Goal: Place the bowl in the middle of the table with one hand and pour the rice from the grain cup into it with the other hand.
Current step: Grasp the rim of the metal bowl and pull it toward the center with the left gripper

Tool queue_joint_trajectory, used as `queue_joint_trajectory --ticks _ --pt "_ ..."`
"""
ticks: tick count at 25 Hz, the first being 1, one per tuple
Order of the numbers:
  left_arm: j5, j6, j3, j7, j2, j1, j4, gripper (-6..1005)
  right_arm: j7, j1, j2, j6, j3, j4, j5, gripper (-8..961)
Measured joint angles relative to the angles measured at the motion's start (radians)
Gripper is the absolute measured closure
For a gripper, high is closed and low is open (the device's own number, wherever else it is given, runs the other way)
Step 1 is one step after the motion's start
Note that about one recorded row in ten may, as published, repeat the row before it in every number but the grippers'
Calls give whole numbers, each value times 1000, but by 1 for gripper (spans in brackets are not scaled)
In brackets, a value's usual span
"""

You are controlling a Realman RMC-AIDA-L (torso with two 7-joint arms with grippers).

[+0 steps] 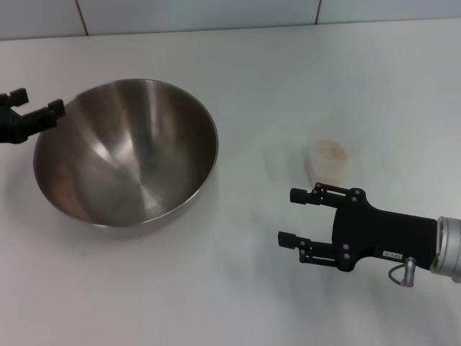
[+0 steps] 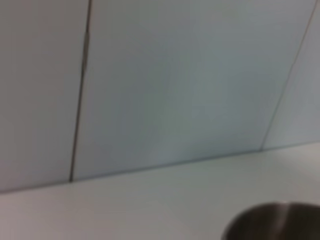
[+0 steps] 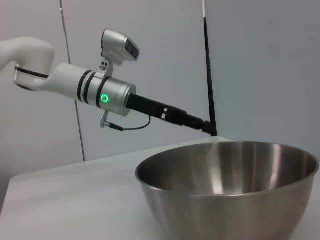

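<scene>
With our right gripper (image 1: 289,216) spread wide at lower right, we could topple the faint grain cup (image 1: 330,160) and spill rice.

We see even, soft light from above across the white tabletop (image 1: 238,65), bright without harsh edges. The bowl (image 1: 126,151) carries pale streaks of glare down its brushed inside and casts only a faint grey shadow around its base. The grain cup (image 1: 330,158) nearly melts into the bright surface. In the left wrist view we find everything soft and out of focus, the bowl's rim a dark smear at one corner. In the right wrist view the bowl is sharp, with vertical reflections on its wall.
</scene>
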Motion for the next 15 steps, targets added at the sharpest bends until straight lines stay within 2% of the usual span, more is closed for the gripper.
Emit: queue_joint_trajectory --ticks 5,12,13,15 --pt "128 11 -3 -105 1 -22 22 215 0 0 0 0 0 0 1 234" --pt "199 20 2 -159 1 -36 42 217 0 0 0 0 0 0 1 233" --pt "255 25 1 -202 1 -52 43 218 0 0 0 0 0 0 1 233" --pt "283 29 -2 -227 1 -63 44 218 0 0 0 0 0 0 1 233"
